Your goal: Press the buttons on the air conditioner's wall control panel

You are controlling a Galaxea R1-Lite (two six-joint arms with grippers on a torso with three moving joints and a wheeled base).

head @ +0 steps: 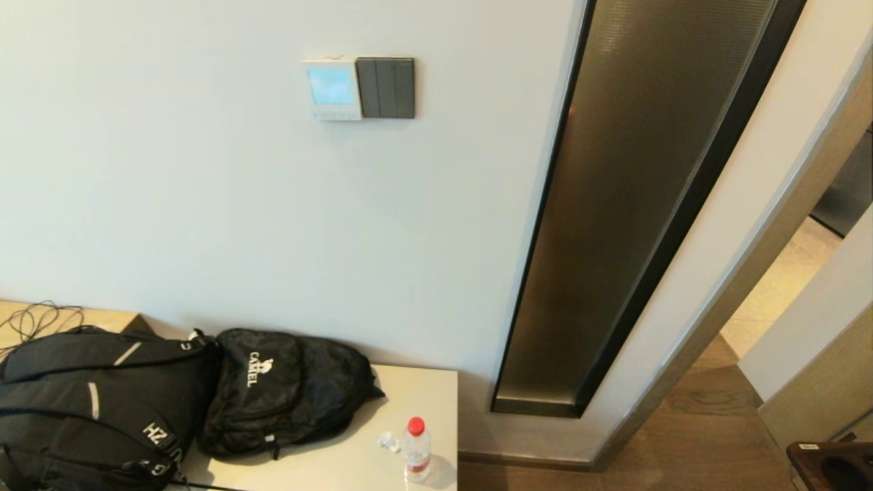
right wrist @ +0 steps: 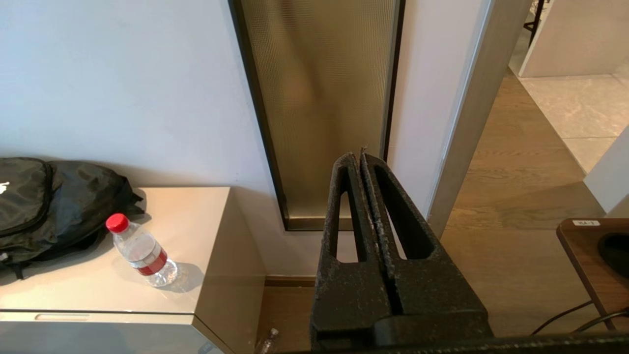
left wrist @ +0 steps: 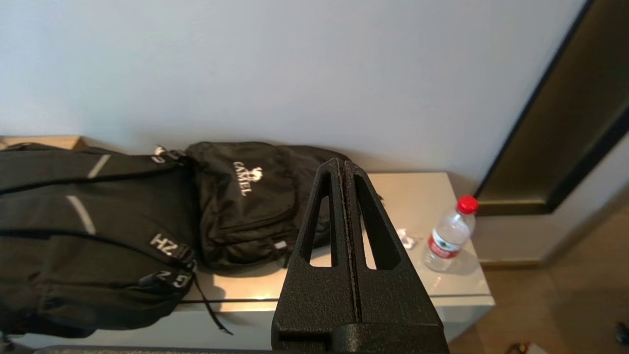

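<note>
Up on the wall, the control panel (head: pixel 332 88) glows light blue, its buttons (head: pixel 335 112) a pale row under the screen, touching a dark switch plate (head: pixel 386 87) on its right. Both arms hang low, well away from it — the left end effector (left wrist: pixel 343 169) pinched closed and empty over the counter (left wrist: pixel 427 196), the right end effector (right wrist: pixel 357 160) likewise closed, holding nothing, off to the right of the counter.
</note>
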